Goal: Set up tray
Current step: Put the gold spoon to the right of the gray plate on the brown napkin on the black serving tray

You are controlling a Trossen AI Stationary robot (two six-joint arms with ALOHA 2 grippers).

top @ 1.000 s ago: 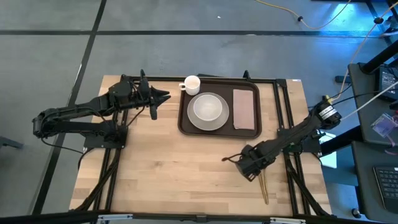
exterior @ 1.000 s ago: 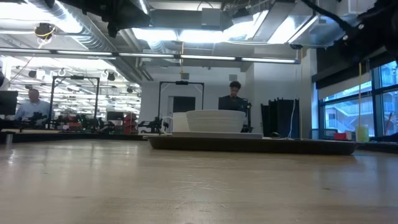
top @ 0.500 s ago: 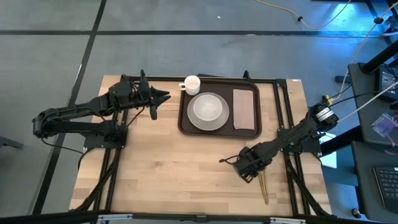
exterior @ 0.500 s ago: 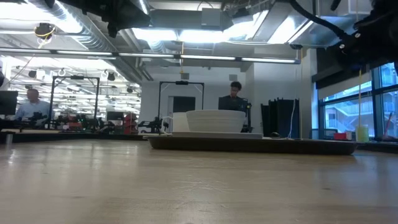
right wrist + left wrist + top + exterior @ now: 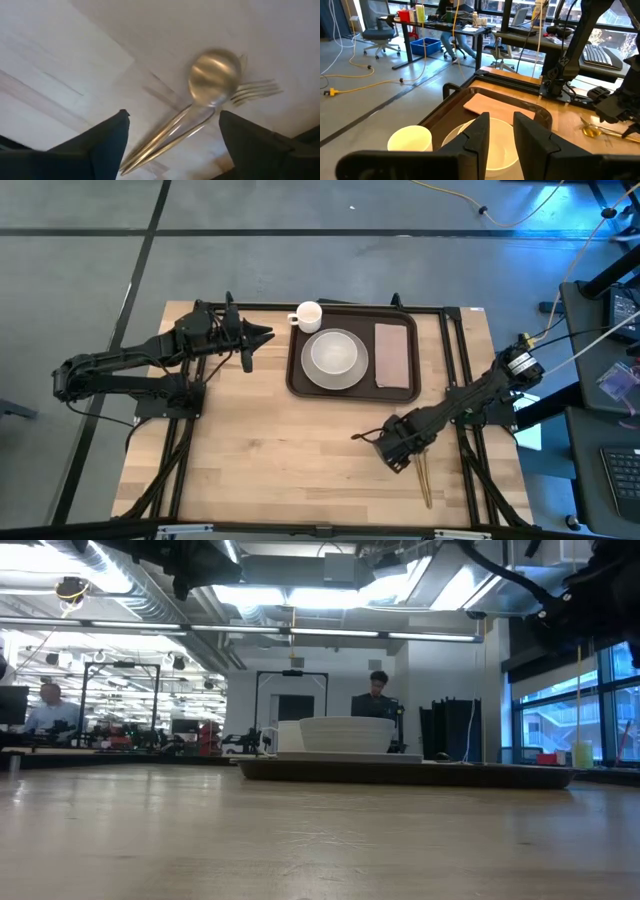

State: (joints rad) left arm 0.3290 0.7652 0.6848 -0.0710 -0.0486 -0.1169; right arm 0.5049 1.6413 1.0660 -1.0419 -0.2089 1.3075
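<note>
From above, we see the large dark brown rectangular tray with rounded corners (image 5: 352, 358) at the far middle of the pale wooden table (image 5: 260, 450), carrying a round white plate (image 5: 334, 357) and a pinkish-tan rectangular napkin (image 5: 393, 355), with a small white cup (image 5: 307, 315) at its far left corner. The left gripper (image 5: 260, 335) hovers just left of the tray. The right gripper (image 5: 372, 438) is low over the near right part of the table, well apart from the tray; over the last second it has crept slightly leftward, while gold-coloured cutlery (image 5: 424, 480) lies by it on the wood. We judge it is lining up a pickup, so the utensils are not yet on the tray.

At table height, the tray (image 5: 405, 772) sits flat with the plate (image 5: 345, 735) on it; only the left gripper's fingers show, at the top edge.

The left wrist view shows the left gripper's fingers (image 5: 480, 135) parted a little and holding nothing, with cup (image 5: 410, 142), plate (image 5: 495, 150), napkin (image 5: 497, 105) and tray rim (image 5: 450, 107) beyond.

The right wrist view shows the right gripper's fingers (image 5: 100, 142) spread wide and empty either side of a gold metal spoon (image 5: 212, 82) lying over a gold fork (image 5: 255, 91).
</note>
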